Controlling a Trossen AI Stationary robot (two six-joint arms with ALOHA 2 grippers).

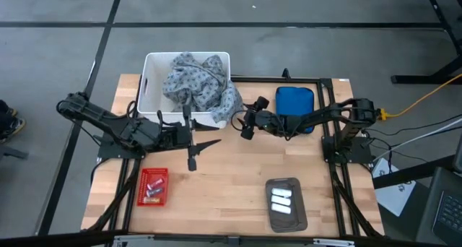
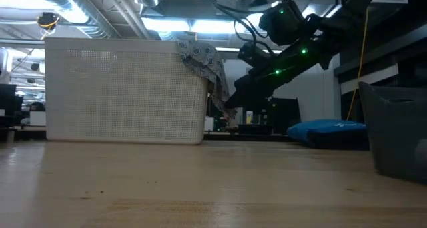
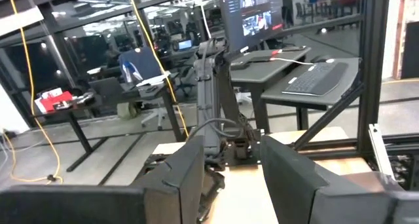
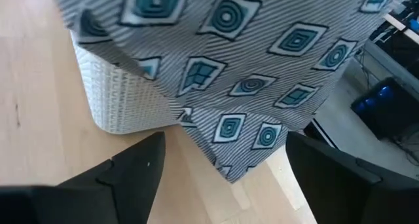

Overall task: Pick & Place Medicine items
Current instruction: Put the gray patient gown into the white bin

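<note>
Right end effector [image 1: 243, 124] open beside grey cloth [image 1: 198, 81] — white basket [image 1: 151, 84], left arm idle

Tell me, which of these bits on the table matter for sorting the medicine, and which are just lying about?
Part of the job:
- small white medicine packets in the grey tray
- small medicine items in the red mesh basket

Just lying about:
- white plastic bin
- grey patterned cloth draped over it
- blue zipped pouch
</note>
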